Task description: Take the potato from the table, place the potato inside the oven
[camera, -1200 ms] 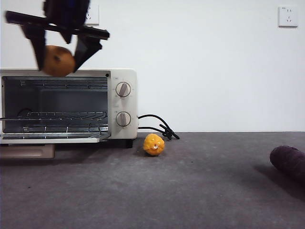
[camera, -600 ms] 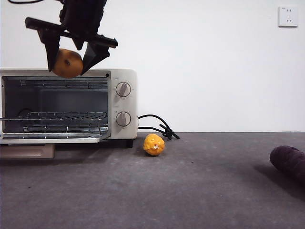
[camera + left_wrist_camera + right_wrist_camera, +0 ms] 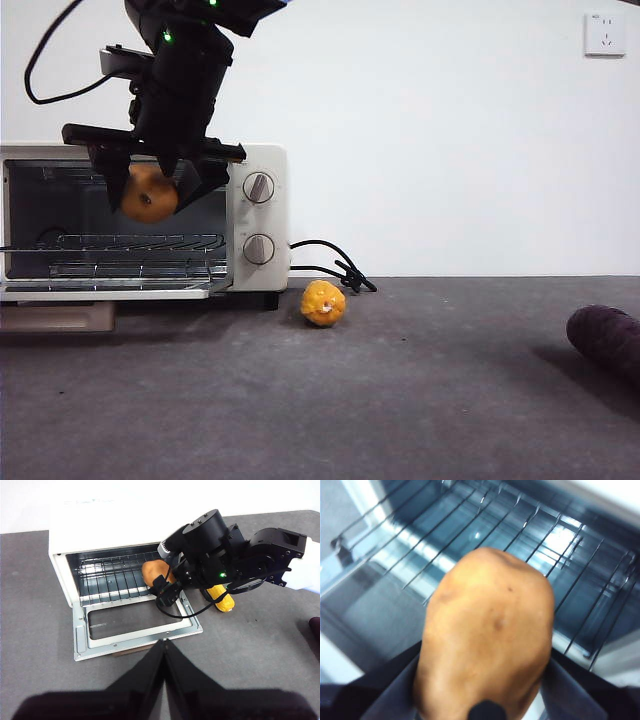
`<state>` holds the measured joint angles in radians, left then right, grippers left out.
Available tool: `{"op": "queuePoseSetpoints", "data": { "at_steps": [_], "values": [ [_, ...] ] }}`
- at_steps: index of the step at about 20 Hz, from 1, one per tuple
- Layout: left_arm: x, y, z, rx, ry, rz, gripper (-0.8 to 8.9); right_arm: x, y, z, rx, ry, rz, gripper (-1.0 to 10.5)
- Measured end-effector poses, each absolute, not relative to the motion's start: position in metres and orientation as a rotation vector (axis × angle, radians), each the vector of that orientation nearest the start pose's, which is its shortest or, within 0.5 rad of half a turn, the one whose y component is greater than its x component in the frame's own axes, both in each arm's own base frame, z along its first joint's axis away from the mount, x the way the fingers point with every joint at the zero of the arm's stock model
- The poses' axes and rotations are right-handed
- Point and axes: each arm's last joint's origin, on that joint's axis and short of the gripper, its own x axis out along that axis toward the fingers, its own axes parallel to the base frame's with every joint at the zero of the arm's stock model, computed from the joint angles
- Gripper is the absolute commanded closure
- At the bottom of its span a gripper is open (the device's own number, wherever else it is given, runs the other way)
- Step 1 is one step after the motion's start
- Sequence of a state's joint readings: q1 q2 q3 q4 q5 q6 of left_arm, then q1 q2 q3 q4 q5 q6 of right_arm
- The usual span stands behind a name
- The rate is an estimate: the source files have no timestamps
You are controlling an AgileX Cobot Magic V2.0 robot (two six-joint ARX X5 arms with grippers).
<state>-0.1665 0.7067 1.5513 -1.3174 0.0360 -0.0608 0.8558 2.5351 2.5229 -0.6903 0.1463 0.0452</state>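
My right gripper [image 3: 150, 190] is shut on the orange-brown potato [image 3: 148, 193], holding it at the open mouth of the cream-white oven [image 3: 258, 215], above the wire rack [image 3: 120, 243]. The right wrist view is filled by the potato [image 3: 487, 630] with the oven rack [image 3: 520, 535] just beyond it. From the left wrist view I see the potato [image 3: 154, 572] and the right arm [image 3: 220, 555] over the dropped oven door [image 3: 135, 625]. My left gripper [image 3: 164, 647] waits away from the oven, jaws together and holding nothing.
A bright yellow bumpy oblong thing lies on the dark grey table [image 3: 400, 400] just right of the oven, beside the black cord [image 3: 335, 265]. A dark purple oblong thing [image 3: 607, 338] sits at the far right edge.
The right gripper has carried the potato down from above the oven's top to the level of the open cavity, and slightly to the right.
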Motion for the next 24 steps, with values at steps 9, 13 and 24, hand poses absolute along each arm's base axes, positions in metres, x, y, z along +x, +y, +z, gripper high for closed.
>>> {"op": "queuePoseSetpoints", "data": {
  "at_steps": [9, 13, 24],
  "values": [
    [0.034, -0.007, 0.454, -0.026, 0.51, -0.183, 8.18, 0.381, 0.414, 0.249, -0.263, 0.56, 0.617, 8.9],
    [0.034, -0.007, 0.454, -0.026, 0.511, -0.183, 8.18, 0.385, 0.418, 0.242, -0.25, 0.538, 0.62, 8.9],
    [0.039, -0.008, 0.453, -0.025, 0.527, -0.182, 8.18, 0.395, 0.42, 0.222, -0.244, 0.518, 0.589, 8.9]
  ]
}}
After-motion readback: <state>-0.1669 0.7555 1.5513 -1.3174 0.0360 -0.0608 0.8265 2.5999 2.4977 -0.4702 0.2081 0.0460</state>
